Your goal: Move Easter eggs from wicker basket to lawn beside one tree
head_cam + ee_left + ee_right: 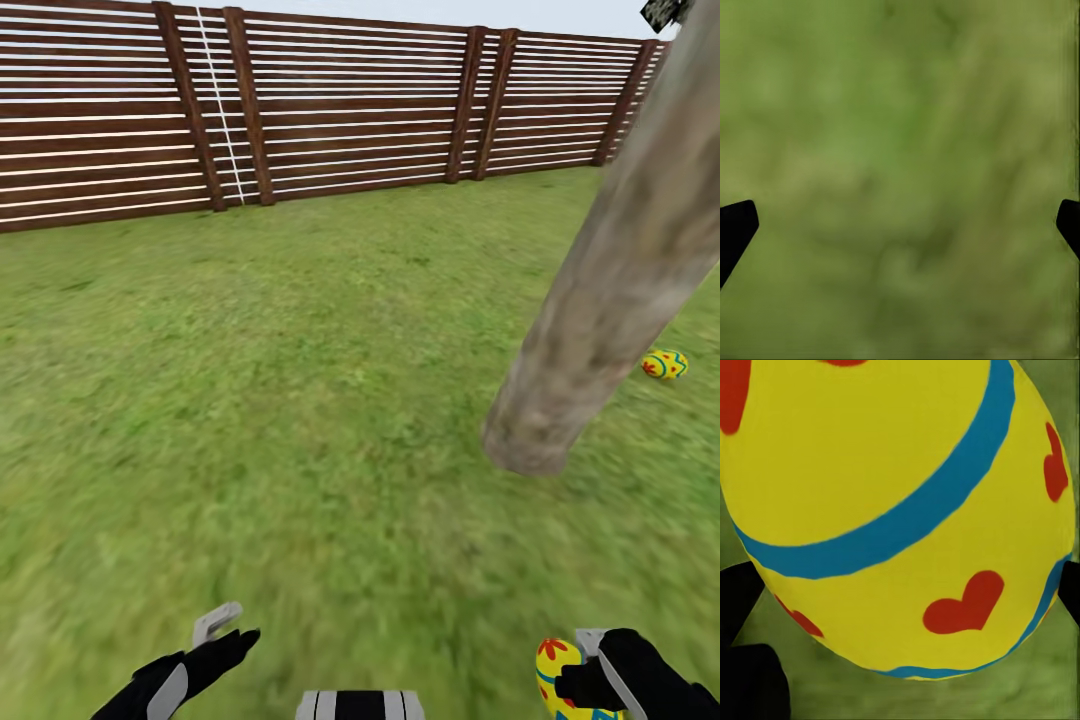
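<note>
Head view first: the lawn (300, 400) runs back to the brown slat fence (330, 110), and a grey-brown tree (610, 280) trunk leans in from the upper right, its base on the grass right of centre. One Easter egg (665, 364) already lies on the grass just beside the trunk, on its right side. Down at the lower right the right pincer (590, 672) has a second egg (556, 672) pinched between its fingers, held low over the grass nearer the robot than the trunk. The left pincer (225, 635) sits at the lower left with nothing in it. Left wrist view: just blurry grass (900, 165) with the two dark fingertips (735, 229) far apart, so that pincer is spread wide. Right wrist view: the held egg (900, 510) is right up close, yellow with blue bands and red hearts, dark fingertips (736, 589) pressing either side, green grass behind it.
</note>
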